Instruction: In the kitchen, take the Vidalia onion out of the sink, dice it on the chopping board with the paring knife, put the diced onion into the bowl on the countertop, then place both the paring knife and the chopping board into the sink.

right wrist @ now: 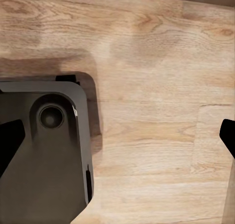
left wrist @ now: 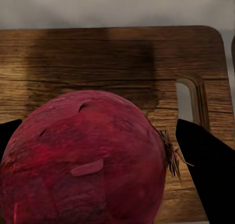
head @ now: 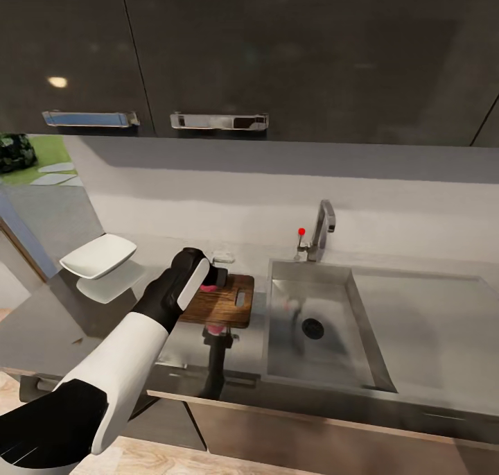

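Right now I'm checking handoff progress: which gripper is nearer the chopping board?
Left. The left gripper hangs over the chopping board with the Vidalia onion; the right gripper points at wooden floor.

The chopping board (head: 220,302) lies on the countertop (head: 41,329), between the bowl (head: 98,255) at left and the sink (head: 315,329) at right.

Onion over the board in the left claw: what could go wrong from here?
1. The onion is round; released above the chopping board, it may roll off toward the sink.
2. The left claw grips only its sides, so it might slip early.
3. No knife is in sight, so dicing may stall.
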